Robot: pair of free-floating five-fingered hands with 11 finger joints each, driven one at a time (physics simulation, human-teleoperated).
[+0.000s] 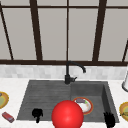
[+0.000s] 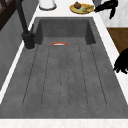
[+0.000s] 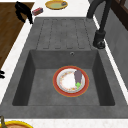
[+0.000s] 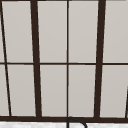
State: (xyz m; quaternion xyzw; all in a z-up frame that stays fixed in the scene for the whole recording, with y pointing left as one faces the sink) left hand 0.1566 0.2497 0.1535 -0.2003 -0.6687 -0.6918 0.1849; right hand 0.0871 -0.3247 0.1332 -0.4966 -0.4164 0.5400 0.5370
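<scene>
Right hand [image 1: 109, 119] idle | red-rimmed plate [image 1: 86, 105] just left, in basin

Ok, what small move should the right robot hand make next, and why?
Probably ease the right robot hand leftward and down toward the orange-rimmed plate: it hangs open at the sink's front right corner, holding nothing, with the plate lying in the basin beside it.
</scene>
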